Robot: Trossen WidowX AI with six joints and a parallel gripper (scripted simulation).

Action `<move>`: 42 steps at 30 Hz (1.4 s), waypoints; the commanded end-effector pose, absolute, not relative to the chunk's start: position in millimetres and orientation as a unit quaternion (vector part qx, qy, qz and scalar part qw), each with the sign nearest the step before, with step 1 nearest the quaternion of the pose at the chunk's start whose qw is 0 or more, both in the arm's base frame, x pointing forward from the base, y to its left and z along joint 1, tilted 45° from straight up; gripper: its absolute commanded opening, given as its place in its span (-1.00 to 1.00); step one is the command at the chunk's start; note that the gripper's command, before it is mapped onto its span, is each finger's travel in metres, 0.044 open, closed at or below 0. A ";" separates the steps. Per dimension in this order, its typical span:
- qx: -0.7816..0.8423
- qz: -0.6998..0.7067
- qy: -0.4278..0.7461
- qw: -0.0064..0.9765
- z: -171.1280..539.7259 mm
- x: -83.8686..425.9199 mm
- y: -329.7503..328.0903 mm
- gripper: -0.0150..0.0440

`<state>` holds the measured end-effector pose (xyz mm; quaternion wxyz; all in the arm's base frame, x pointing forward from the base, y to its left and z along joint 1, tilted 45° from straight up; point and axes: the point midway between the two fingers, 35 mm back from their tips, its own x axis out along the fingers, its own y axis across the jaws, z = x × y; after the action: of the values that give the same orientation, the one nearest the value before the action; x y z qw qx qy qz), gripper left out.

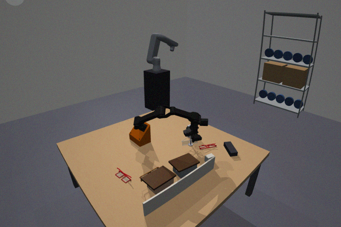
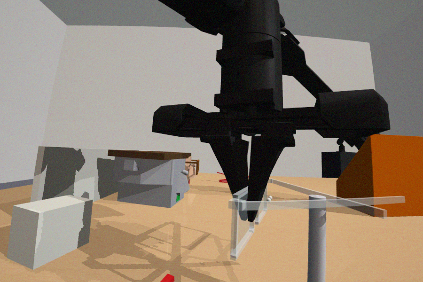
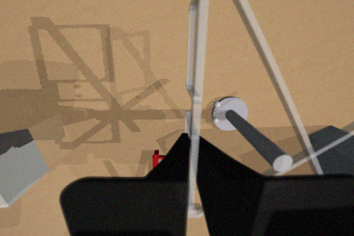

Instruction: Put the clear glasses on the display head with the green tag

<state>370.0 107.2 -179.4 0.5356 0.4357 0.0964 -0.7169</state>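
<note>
My gripper (image 2: 248,216) (image 3: 188,138) is shut on the clear glasses (image 1: 186,142) (image 2: 233,234) (image 3: 202,29), holding them by the front frame above the table. The lenses hang down and both temples are unfolded, pointing away from the display heads. A grey post (image 2: 317,238) (image 3: 256,139) stands on a round base beside them; one temple crosses its top in the exterior view, and contact is unclear. The grey head (image 1: 185,170) (image 2: 150,172) with the green tag (image 2: 178,197) has a brown top and bears no glasses. The other head (image 1: 161,187) wears brown glasses (image 1: 146,174).
A pale wall (image 1: 179,187) (image 2: 58,172) runs behind the heads. A white block (image 1: 210,157) (image 2: 41,231) (image 3: 21,167) stands at its end. Red glasses (image 1: 208,146) lie near the post, another red pair (image 1: 123,176) farther left. A black box (image 1: 230,148) lies at the right.
</note>
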 end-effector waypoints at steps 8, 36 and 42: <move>0.435 -0.716 0.094 0.538 -172.2 372.1 99.7 -0.49; 0.435 -0.716 0.093 0.538 -162.6 370.9 89.3 -0.49; 0.435 -0.716 0.093 0.538 -160.7 370.3 87.4 -0.49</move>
<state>369.6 90.8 -164.6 0.5355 0.4359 0.0955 -0.7170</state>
